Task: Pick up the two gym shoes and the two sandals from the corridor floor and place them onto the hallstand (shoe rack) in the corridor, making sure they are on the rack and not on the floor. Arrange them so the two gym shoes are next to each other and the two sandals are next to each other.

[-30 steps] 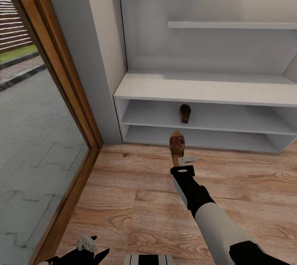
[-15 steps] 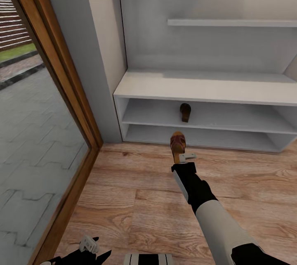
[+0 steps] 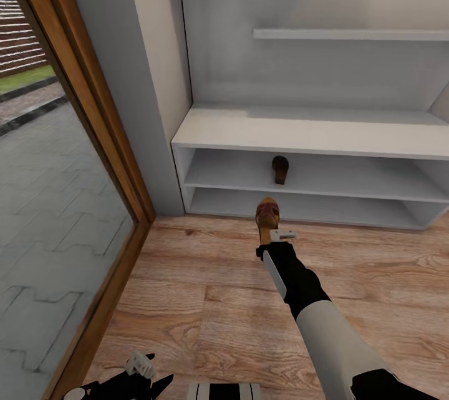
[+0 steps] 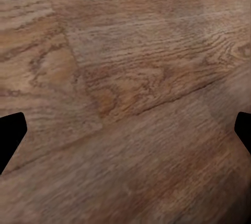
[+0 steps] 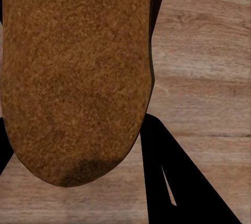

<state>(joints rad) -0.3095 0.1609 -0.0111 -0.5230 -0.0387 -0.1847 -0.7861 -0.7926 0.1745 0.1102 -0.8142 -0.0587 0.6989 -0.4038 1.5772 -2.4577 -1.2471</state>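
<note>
My right gripper (image 3: 272,236) is shut on a brown sandal (image 3: 267,214) and holds it above the corridor floor (image 3: 206,300), just in front of the hallstand (image 3: 312,132). Its tan footbed (image 5: 73,72) sits between the dark fingers (image 5: 167,171) in the right wrist view. A second dark sandal (image 3: 280,170) lies on the hallstand's upper open shelf. At the lower left, my left gripper (image 3: 134,375) hangs low; in its wrist view both fingertips (image 4: 10,135) stand wide apart over bare wood planks (image 4: 130,98). The gym shoes are out of view.
A glass door with a wooden frame (image 3: 93,132) runs along the left side. A grey wall corner (image 3: 156,76) stands between it and the hallstand. A floating shelf (image 3: 349,34) hangs above the bench top. Open floor stretches to the right.
My right arm has pushed the held sandal a little farther forward, toward the hallstand's lower shelves. The left gripper has shifted slightly right.
</note>
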